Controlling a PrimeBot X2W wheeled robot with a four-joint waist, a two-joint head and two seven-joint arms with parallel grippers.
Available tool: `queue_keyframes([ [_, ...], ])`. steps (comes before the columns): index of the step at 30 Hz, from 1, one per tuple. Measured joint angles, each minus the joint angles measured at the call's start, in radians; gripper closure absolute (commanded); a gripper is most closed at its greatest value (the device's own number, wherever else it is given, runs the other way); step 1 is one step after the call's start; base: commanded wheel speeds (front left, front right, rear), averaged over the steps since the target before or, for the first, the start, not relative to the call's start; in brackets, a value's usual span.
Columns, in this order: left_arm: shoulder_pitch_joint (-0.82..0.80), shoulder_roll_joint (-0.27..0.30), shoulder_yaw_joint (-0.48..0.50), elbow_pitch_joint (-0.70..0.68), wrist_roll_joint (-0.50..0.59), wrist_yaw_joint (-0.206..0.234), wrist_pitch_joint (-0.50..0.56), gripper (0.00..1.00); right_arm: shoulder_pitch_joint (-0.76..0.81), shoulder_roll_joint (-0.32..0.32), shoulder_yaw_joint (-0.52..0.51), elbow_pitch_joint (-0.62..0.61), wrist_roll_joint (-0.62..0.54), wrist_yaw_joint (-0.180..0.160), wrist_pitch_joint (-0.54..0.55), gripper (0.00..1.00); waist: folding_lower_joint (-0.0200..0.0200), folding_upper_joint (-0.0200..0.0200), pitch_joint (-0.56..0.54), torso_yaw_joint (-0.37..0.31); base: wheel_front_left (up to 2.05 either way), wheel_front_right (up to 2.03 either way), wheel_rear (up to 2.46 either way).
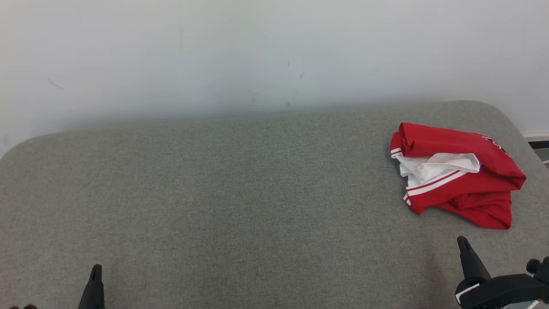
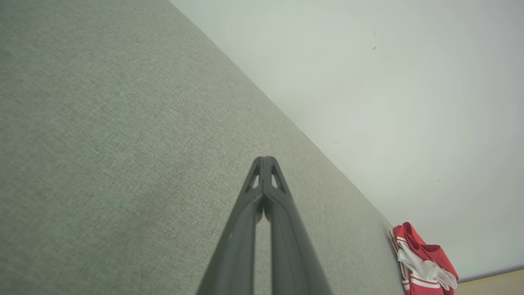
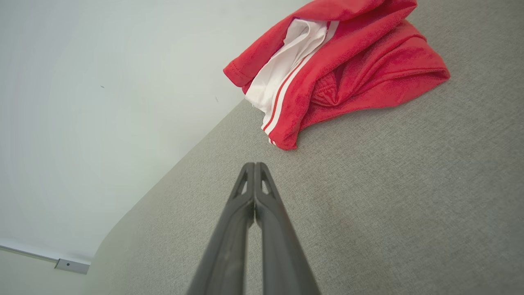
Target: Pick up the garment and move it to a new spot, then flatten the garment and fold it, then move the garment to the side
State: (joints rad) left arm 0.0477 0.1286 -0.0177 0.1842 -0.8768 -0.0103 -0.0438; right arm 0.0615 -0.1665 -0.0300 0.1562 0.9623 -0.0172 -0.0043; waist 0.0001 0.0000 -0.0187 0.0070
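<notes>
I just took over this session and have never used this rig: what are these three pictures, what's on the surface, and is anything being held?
The wide picture is from the robot's head camera, looking down at a grey fabric-covered surface against a pale wall. The other two are from cameras on each wrist, looking along that arm's two long dark fingers. The left end effector is shut and empty; so is the right end effector. On the surface lies a red garment with white stripes, in a bunched heap at the robot's far right, just beyond the right end effector and not touched by it.
</notes>
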Motion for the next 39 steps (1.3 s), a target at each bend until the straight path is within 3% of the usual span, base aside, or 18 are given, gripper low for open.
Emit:
queue_keyframes([
  [39, -0.100, -0.066, 0.081, 0.086, -0.550, -0.088, 0.123, 1.00, -0.110, 0.093, -0.079, 0.106, 0.487, 0.100, 0.093, 1.00, -0.0001, 0.0000, 0.016, -0.005, 0.00, 0.00, 0.00],
])
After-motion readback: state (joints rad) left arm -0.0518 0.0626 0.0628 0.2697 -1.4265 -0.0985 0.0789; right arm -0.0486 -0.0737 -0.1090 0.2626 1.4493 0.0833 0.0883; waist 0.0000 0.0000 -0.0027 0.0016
